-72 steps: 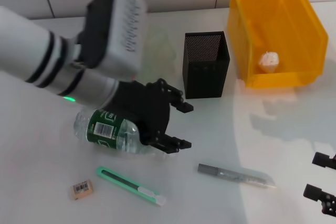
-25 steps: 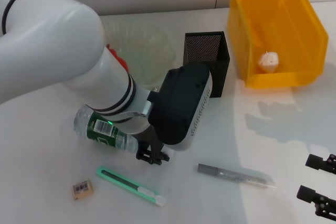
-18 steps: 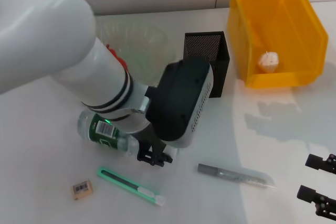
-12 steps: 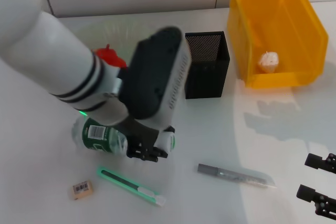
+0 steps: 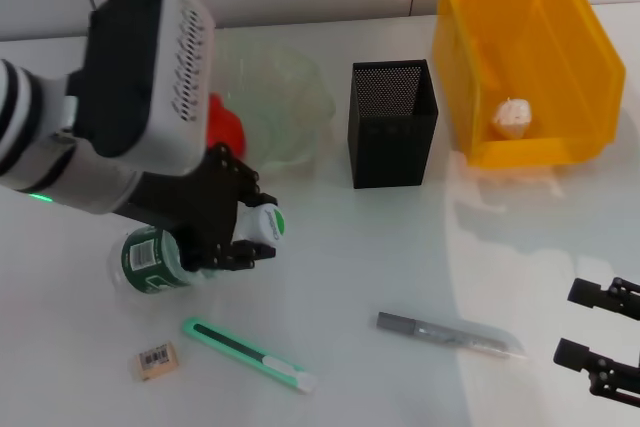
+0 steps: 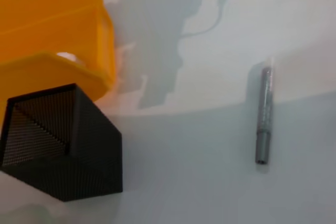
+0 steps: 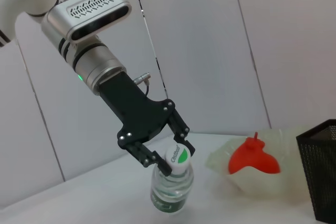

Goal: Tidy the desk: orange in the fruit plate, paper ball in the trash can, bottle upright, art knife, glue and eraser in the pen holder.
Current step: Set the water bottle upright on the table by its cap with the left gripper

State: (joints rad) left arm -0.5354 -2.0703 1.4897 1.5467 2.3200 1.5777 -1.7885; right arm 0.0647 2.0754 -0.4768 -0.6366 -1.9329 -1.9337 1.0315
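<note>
The left gripper [image 5: 240,232] is clamped on the neck of the small clear plastic water bottle with the dark green label [image 5: 152,259], black fingers [image 7: 181,129] closed either side just under the white-and-green cap, and the bottle is tilted on the white worktop [image 5: 380,247], cap leaning to the right, toward its left edge. The right wrist view confirms it: bottle [image 7: 172,184] tilted, left gripper [image 7: 170,153] reaching down at a slant from above. Just behind the bottle, nearer the back edge, sits the wide pale-green glass fruit plate with the ruffled rim [image 5: 290,97], and the red-orange fruit [image 5: 225,127] lies inside it, partly hidden by the arm. Right of the plate stands the tall square black mesh pen holder [image 5: 392,127], and beyond that, at the back right corner, the big yellow plastic trash can [image 5: 525,57] with the white crumpled paper ball [image 5: 512,117] resting on its floor. Along the front edge, the tiny tan eraser with the barcode sticker [image 5: 155,360] lies near the left, the green-and-white art knife [image 5: 248,354] beside it, and a slim grey glue stick in clear wrap [image 5: 450,335] further right, all lying flat and apart from each other. The right gripper [image 5: 600,332] hangs at the front right corner, fingers spread, holding nothing.
</note>
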